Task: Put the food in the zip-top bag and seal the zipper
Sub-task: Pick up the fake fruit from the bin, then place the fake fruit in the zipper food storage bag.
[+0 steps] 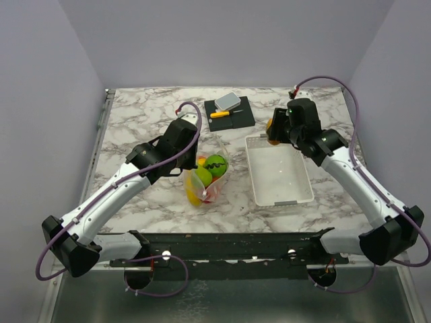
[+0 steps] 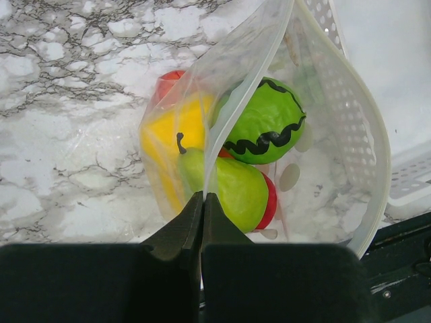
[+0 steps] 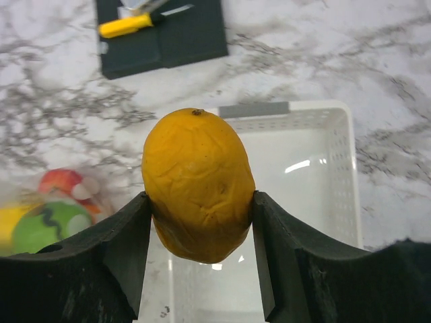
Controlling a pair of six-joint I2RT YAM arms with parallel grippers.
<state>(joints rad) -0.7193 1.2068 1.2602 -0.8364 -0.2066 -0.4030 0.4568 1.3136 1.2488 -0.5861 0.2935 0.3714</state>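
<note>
While the left gripper [image 2: 203, 199] pinches the zip-top bag [image 2: 242, 54] open, the right gripper [image 3: 201, 217], half-spread, clasps an orange fruit [image 3: 197, 182]; bagging pends.

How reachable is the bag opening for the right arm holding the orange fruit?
Likely yes: the left gripper pinches the bag by its rim, propping it open, and only a corner of the low basket lies between.

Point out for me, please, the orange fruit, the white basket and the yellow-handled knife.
orange fruit [image 3: 197, 185]: right wrist view, middle of its wrinkled skin.
white basket [image 1: 279, 171]: top external view, bare floor.
yellow-handled knife [image 3: 124, 25]: right wrist view, its yellow handle.
</note>
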